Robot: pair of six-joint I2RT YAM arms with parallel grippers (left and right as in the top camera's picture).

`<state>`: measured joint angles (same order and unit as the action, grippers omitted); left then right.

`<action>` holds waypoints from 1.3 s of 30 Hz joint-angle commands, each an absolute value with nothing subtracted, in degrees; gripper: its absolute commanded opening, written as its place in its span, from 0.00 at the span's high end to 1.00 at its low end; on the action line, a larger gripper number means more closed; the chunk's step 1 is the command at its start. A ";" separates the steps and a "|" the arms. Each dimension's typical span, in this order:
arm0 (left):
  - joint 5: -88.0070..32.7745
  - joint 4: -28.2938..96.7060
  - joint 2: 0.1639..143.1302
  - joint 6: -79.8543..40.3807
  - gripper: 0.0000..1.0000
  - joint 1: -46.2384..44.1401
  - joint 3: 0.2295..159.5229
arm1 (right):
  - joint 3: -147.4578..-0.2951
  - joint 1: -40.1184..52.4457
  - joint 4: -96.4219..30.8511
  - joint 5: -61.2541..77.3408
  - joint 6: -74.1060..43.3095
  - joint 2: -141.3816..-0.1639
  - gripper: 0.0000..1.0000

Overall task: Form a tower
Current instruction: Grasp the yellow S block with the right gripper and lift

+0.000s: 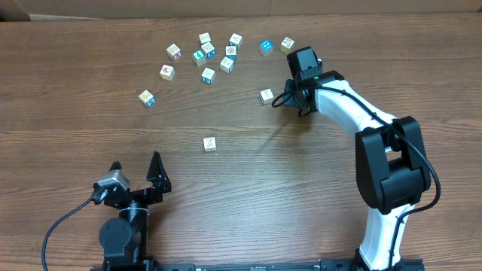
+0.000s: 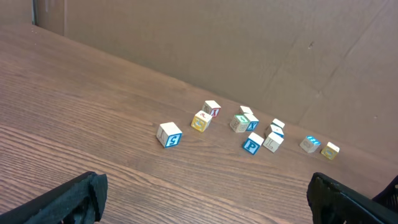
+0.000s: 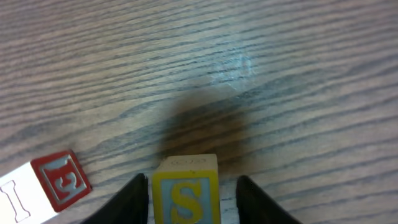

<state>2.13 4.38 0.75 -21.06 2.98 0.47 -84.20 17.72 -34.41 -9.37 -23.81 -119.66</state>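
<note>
Well, the tower [image 1: 209,144] shows only from above, as one small square top, whitish with a faint reddish print. How many cubes stand under that top cannot be told. It stands alone near the middle of the brown wood-grain table [image 1: 316,196], apart from every other cube.

Beyond the tower, toward the far edge, lie the loose cubes [image 1: 208,74], a scattered group with blue, teal, red and yellow faces, some of them touching. A blue S cube [image 2: 168,134] sits by itself at the near left of that group, back and left of the tower. A cardboard wall [image 2: 186,37] rises behind the group.

Right of the tower and a little farther back, the right gripper [image 3: 193,182] hangs low over the table. Its fingers flank a yellow S cube [image 3: 185,198], whose letter face has a yellow frame. The jaws stand narrowly apart, with a sliver of table showing between the cube and one finger, so they are not clamped on it. A red-letter cube [image 3: 53,183] lies just beside this gripper on the tower's side, clear of the yellow S cube.

Near and left of the tower, the left gripper [image 1: 135,161] has its fingers spread wide with nothing between them, facing the loose cubes
</note>
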 commanded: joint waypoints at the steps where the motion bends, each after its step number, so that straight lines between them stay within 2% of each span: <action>1: 1.85 4.27 0.30 -21.43 0.01 2.81 0.27 | -83.94 17.87 -34.46 -10.00 -23.53 -119.66 0.65; 7: 1.85 4.27 0.32 -21.43 0.01 2.81 0.27 | -83.99 17.87 -34.76 -10.00 -23.51 -119.63 0.79; 14: 1.85 4.27 0.32 -21.43 0.00 2.81 0.27 | -84.12 17.87 -34.79 -10.00 -23.51 -116.90 0.82; 24: 1.85 4.27 0.32 -21.43 0.00 2.81 0.27 | -84.12 19.55 -36.58 -7.53 -23.49 -102.32 0.82; 32: 1.85 4.27 0.32 -21.43 0.01 2.81 0.27 | -84.12 24.12 -44.07 -7.09 -23.55 -93.82 0.82; 33: 1.85 4.27 0.32 -21.43 0.01 2.81 0.27 | -84.12 24.64 -44.80 -6.68 -23.53 -93.49 0.83; 35: 1.85 4.27 0.32 -21.43 0.01 2.81 0.27 | -84.12 25.34 -45.34 -5.37 -23.53 -93.25 0.96; 39: 1.85 4.27 0.30 -21.43 0.00 2.81 0.27 | -84.12 25.43 -44.45 -1.65 -23.53 -93.27 0.96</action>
